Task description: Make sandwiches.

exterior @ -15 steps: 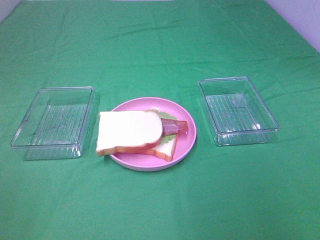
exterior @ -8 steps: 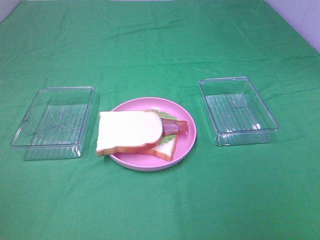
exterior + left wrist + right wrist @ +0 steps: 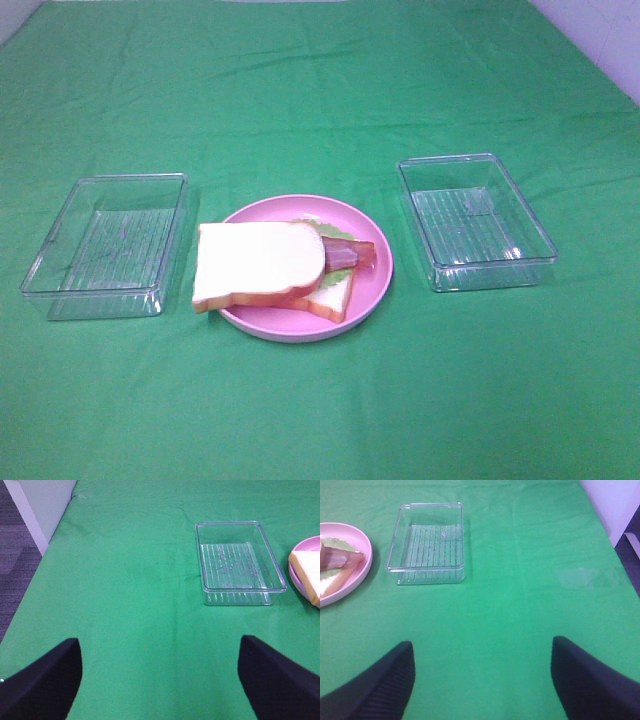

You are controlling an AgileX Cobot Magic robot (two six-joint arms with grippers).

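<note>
Clear tray (image 3: pixel 427 542) beside pink plate (image 3: pixel 362 562)

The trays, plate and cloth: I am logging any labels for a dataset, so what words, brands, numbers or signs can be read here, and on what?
None: no readable text in any view.
Left clear tray: only moulded ridges.
Right clear tray: ridges and a small raised mark, too blurred to read.
Pink plate, sandwich, green cloth: plain.
</note>
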